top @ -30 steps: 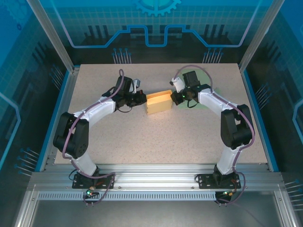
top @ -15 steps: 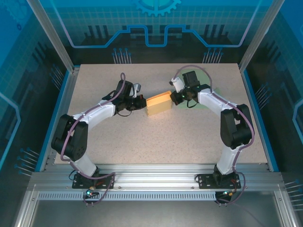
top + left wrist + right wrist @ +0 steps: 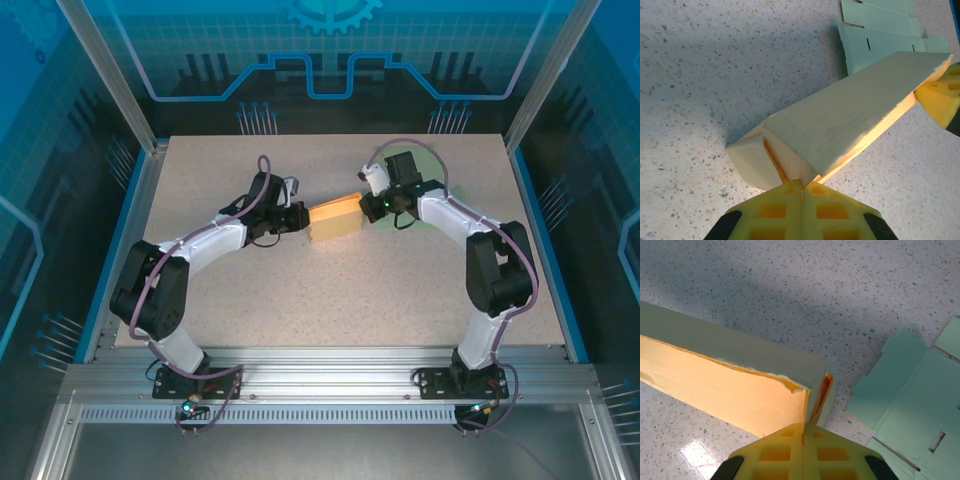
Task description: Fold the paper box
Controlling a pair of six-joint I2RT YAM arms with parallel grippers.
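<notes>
**Inspector:** Position of the paper box (image 3: 335,217)?

**Assessor:** Directly ahead of the left gripper (image 3: 802,184), with its near end touching the tips. Its long axis runs away and to that gripper's right, and the far end meets the right gripper (image 3: 803,429). Each arm has one end, and neither is nearer.

**Inspector:** Gripper state?

**Assessor:** Both are nearly closed, fingers stopped by thin paper. A torn paper edge runs into the right gripper's seam, and each gripper has paper pinched.

**Inspector:** Obscured?

**Assessor:** The box's interior and underside are hidden, so it is unclear whether it sits flat on the surface (image 3: 715,75). The green cut sheet (image 3: 910,390) to the right gripper's right is cut off.
</notes>
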